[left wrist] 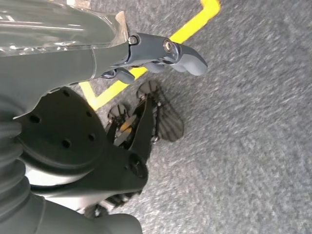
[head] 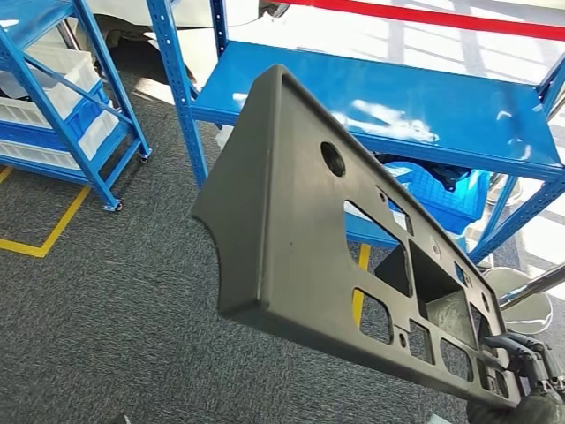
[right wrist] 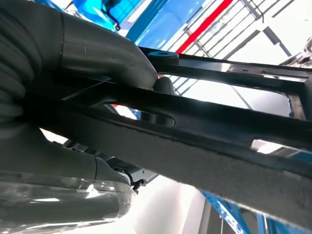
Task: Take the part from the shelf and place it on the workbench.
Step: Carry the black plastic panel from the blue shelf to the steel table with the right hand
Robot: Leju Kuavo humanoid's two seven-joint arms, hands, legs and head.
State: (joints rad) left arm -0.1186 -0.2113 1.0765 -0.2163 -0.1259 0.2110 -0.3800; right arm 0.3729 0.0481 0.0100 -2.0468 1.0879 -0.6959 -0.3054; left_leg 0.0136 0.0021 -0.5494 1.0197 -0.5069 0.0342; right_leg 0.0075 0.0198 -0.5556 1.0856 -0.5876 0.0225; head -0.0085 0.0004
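Carrying the long dark grey part [head: 293, 203] clear of the blue shelf [head: 400, 102] was the step in hand, and the right hand [head: 526, 362] gripped it at its near right end, dark fingers hooked through one of the cut-outs. In the right wrist view the thumb [right wrist: 110, 53] lay over one bar of the part [right wrist: 206, 146] while the fingers closed from the other side, so the hold looked firm but sat far from the middle. The part hung in the air, tilted, its broad solid end reaching up and to the left over the grey carpet [head: 100, 309].

With all that length beyond the grip, the free end would likely swing and twist on any quick turn, so slow turns of the body seemed wise, keeping that end away from the shelf's upright post [head: 177, 88].

The left hand [left wrist: 165, 56] hung over the carpet beside a yellow floor line [left wrist: 198, 17], grasping nothing, fingers loosely extended. Bringing it under the broad end could steady the load. No desk was visible yet.
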